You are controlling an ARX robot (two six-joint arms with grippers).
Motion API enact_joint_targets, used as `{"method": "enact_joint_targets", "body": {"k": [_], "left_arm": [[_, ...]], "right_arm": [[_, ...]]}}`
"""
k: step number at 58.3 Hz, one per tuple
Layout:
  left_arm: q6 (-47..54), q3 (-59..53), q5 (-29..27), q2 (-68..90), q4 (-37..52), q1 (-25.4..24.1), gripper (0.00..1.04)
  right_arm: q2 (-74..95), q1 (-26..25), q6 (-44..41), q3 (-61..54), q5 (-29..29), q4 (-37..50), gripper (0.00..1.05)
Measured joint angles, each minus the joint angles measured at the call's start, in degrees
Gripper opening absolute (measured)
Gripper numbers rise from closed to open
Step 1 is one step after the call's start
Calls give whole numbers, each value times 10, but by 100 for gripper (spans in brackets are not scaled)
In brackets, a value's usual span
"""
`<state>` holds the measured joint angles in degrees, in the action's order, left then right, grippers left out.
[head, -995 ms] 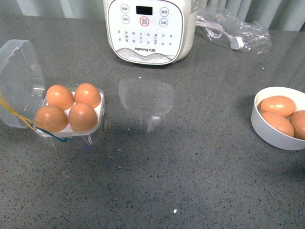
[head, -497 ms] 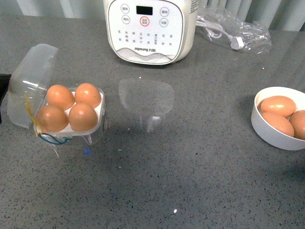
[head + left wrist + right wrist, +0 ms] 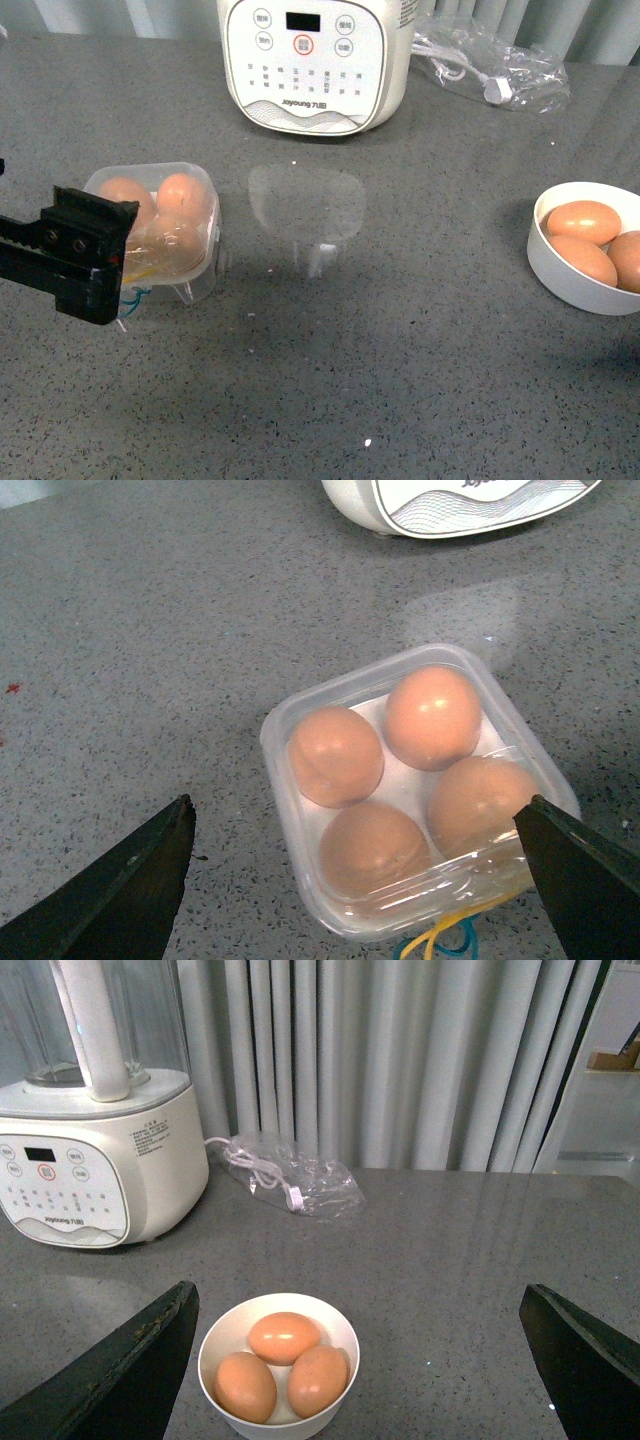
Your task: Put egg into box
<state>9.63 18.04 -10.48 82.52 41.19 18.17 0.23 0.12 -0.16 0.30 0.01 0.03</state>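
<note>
The box (image 3: 205, 182) is a small clear case at the table's left, its clear lid down over four orange-brown eggs (image 3: 183, 195). In the left wrist view the box (image 3: 275, 742) lies between my spread fingers, with the eggs (image 3: 433, 717) under the lid and yellow and blue bands (image 3: 440, 942) at its near edge. My left gripper (image 3: 88, 255) is open, at the box's left side and just above it. My right gripper (image 3: 357, 1293) is open and empty above a white bowl (image 3: 250, 1425); it is out of the front view.
The white bowl (image 3: 570, 285) at the right holds three brown eggs (image 3: 583, 220). A white Joyoung appliance (image 3: 315, 60) stands at the back centre. A clear bag with a cable (image 3: 490, 70) lies at the back right. Grey curtains hang behind.
The box's lid has swung from lying open at the left to down over the eggs. My left gripper has come into the front view beside the box.
</note>
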Motion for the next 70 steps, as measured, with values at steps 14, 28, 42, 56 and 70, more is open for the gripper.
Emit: {"method": "enact_joint_targets", "body": {"k": [14,28,42,56,70], "left_arm": [[-10,1,15,-68,-45,-24,98],[-59,-2,60,-168,-52,-58,98],[-88,-85,6,-183,128,-80,61],[-95,-145,38,-243,121,-113,20],[-97,-163,101,-378,16,-175,4]], "right_arm": [[0,0,0,0,0,0,97],[0,0,0,0,0,0,97],[0,0,0,0,0,0,97],[0,0,0,0,0,0,97],[0,0,0,0,0,0,97]]}}
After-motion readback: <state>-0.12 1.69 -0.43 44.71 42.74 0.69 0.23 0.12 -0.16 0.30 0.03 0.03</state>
